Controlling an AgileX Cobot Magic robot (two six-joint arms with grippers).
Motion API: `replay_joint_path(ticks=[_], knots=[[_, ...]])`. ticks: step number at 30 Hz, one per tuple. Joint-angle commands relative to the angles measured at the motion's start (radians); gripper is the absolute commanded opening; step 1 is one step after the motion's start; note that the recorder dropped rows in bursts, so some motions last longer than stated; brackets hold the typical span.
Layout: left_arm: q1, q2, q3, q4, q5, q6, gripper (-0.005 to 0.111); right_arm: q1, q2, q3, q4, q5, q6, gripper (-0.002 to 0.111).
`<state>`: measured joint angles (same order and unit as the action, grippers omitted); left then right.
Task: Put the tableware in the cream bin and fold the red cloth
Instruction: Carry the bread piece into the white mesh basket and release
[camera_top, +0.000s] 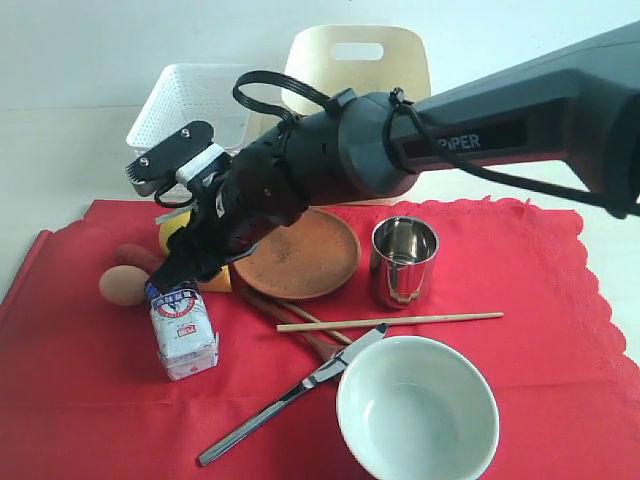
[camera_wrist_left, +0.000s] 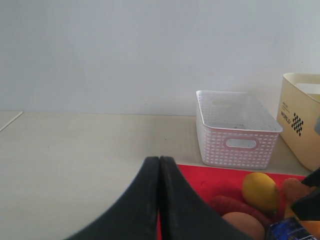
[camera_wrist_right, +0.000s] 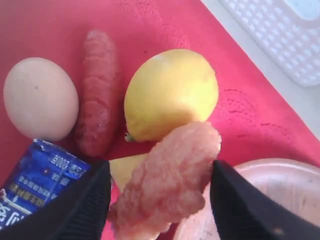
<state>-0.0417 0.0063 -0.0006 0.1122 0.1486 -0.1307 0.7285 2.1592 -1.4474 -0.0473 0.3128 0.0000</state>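
Observation:
The red cloth (camera_top: 560, 330) covers the table. On it lie the brown plate (camera_top: 305, 255), steel cup (camera_top: 404, 262), pale bowl (camera_top: 417, 410), knife (camera_top: 290, 395), a chopstick (camera_top: 400, 321) and a brown wooden handle (camera_top: 268, 303) under it. The cream bin (camera_top: 360, 60) stands at the back beyond the cloth. My right gripper (camera_wrist_right: 160, 172) hangs low beside the plate's left rim (camera_wrist_right: 280, 180), its jaws closed on a pink food lump (camera_wrist_right: 170, 170). My left gripper (camera_wrist_left: 159, 160) is shut and empty, over the cloth's edge (camera_wrist_left: 210, 180), and does not show in the exterior view.
A white lattice basket (camera_top: 195, 100) stands left of the cream bin. A lemon (camera_wrist_right: 170, 92), sausage (camera_wrist_right: 97, 90), egg (camera_wrist_right: 40, 97), yellow cheese wedge (camera_wrist_right: 125, 167) and blue-and-white packet (camera_top: 183, 330) crowd around the right gripper.

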Motion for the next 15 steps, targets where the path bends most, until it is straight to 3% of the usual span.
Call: replay_joint_path(ticks=[1, 7, 15], knots=[[0.002, -0.006, 0.001, -0.001, -0.005, 0.000, 0.001, -0.006, -0.091, -0.006, -0.015, 0.010, -0.008, 0.000], [0.002, -0.006, 0.001, -0.001, -0.005, -0.003, 0.001, -0.045, -0.256, -0.006, -0.021, -0.054, -0.008, 0.000], [0.002, -0.006, 0.001, -0.001, -0.005, 0.000, 0.001, -0.059, -0.214, -0.006, -0.008, -0.211, -0.010, 0.000]])
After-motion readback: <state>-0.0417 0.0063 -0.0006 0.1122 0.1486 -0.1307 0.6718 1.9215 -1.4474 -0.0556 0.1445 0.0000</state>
